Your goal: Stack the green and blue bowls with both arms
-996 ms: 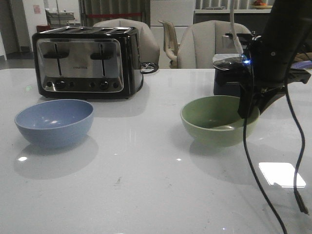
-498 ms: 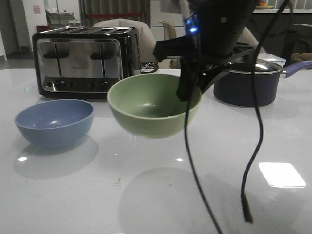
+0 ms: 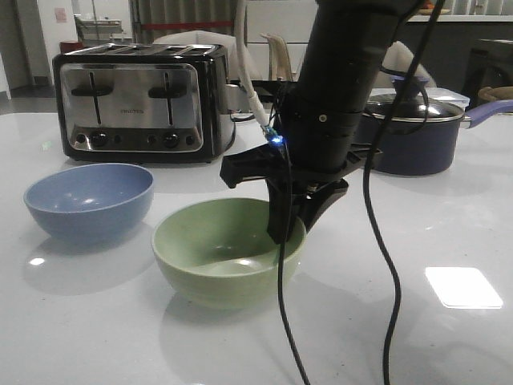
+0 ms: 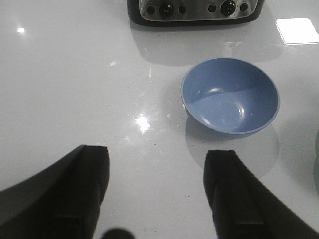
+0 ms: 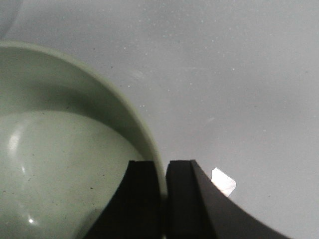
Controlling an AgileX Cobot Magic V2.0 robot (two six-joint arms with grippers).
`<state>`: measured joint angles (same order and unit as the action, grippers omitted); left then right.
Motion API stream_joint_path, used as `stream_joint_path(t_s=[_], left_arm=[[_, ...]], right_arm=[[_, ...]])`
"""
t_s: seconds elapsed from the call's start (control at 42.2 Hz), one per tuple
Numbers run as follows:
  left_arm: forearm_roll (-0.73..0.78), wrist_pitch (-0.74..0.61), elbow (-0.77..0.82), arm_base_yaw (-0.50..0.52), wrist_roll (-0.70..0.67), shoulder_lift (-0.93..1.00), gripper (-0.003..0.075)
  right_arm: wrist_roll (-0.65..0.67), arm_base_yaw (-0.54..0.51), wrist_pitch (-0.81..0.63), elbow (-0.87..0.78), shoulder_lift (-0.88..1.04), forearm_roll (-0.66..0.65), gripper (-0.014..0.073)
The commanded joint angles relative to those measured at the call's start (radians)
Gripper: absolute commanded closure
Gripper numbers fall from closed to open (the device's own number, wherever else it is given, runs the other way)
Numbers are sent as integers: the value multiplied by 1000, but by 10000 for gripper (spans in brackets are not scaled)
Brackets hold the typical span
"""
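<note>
The pale green bowl [image 3: 224, 253] is low, on or just above the white table [image 3: 449, 233], in front of and to the right of the blue bowl [image 3: 88, 200]. I cannot tell whether it touches the table. My right gripper [image 3: 285, 226] is opening at the green bowl's right rim. In the right wrist view one finger is inside the green bowl [image 5: 60, 164] and one outside, where the right gripper [image 5: 163, 172] straddles the rim. The left gripper [image 4: 158, 172] is open above bare table, and the blue bowl [image 4: 229, 97] stands upright and empty a little beyond its fingers.
A chrome and black toaster [image 3: 140, 100] stands at the back left, behind the blue bowl. A dark navy lidded saucepan [image 3: 413, 140] is at the back right. Black cables [image 3: 385, 265] hang from the right arm down to the table's front.
The right arm lifted the green bowl from the table's right side, carried it left through the air, and has now brought it low and nearer, beside the blue bowl.
</note>
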<state>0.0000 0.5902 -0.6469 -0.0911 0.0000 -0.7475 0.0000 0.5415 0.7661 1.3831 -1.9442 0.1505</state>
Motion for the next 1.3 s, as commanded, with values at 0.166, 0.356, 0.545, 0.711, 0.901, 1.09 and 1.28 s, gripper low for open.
stream_joint_path(t_s=[0.166, 0.356, 0.545, 0.711, 0.901, 1.09, 1.28], left_arm=[[0, -75, -37, -4, 0, 2, 242], [0, -75, -37, -4, 0, 2, 242], [0, -75, -37, -4, 0, 2, 242], [0, -75, -37, -4, 0, 2, 242], [0, -75, -37, -4, 0, 2, 242], [0, -75, -37, -4, 0, -3, 242], [0, -43, -81, -82, 57, -77, 242]], right_arm=[[-13, 0, -14, 29, 100, -31, 104], [-13, 0, -10, 21, 255, -67, 109], [-13, 0, -45, -92, 482, -101, 109], [-13, 0, -50, -231, 661, -121, 109], [-13, 0, -61, -412, 856, -135, 109], [-13, 0, -98, -579, 1027, -135, 109], [-13, 0, -118, -637, 1113, -135, 109]])
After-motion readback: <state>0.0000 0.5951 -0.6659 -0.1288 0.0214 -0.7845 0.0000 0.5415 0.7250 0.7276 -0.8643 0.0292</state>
